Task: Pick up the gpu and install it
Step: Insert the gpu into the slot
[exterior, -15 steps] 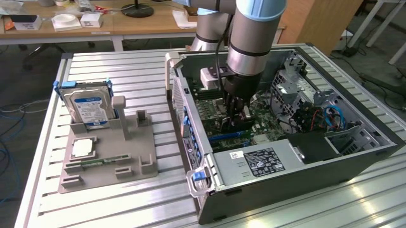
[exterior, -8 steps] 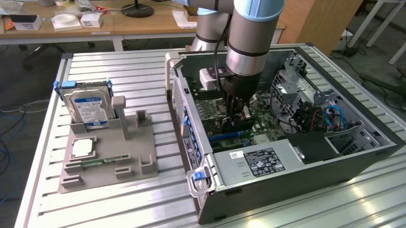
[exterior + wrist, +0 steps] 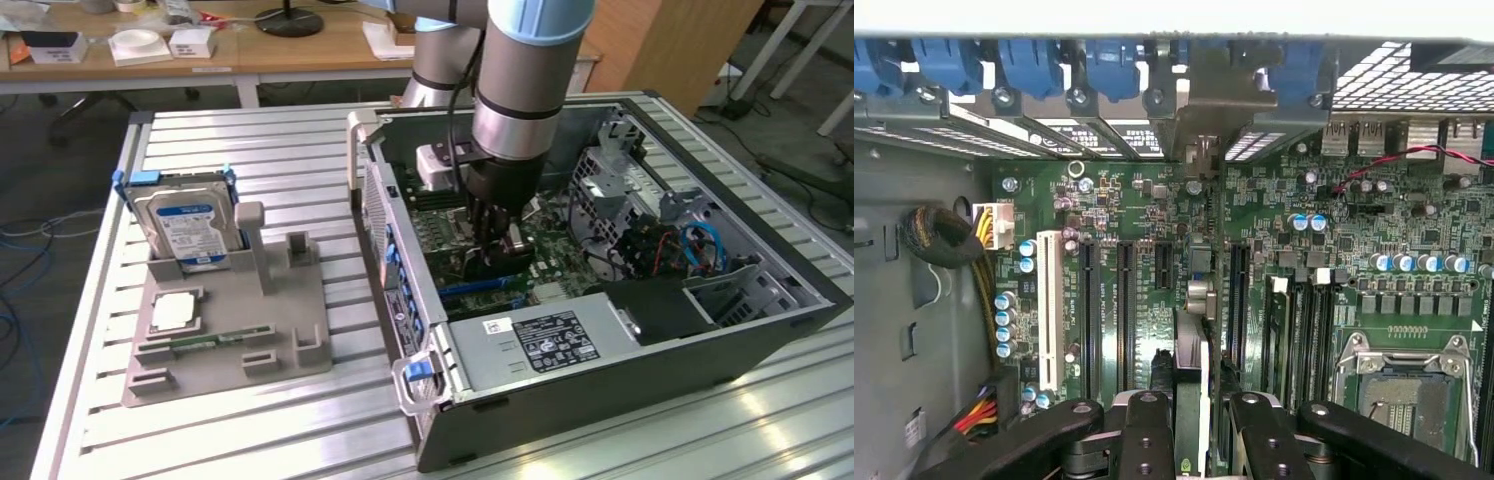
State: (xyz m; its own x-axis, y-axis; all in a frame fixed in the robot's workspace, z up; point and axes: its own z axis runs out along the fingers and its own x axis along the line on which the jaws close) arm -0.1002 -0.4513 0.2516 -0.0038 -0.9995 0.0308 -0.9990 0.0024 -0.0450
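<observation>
Gripper [image 3: 1199, 445] is clamped on the gpu [image 3: 1191, 340], from what we can see. The card sits edge-on right between the two fingers [image 3: 1144, 430], upright over the motherboard [image 3: 1414, 240] slots. In the exterior view we see the arm [image 3: 527, 80] reaching down into the open computer case [image 3: 641, 390]. The hard drive [image 3: 187, 225] stands in a grey holder [image 3: 227, 340] on the surface [image 3: 267, 140], well apart on the exterior view's left.
</observation>
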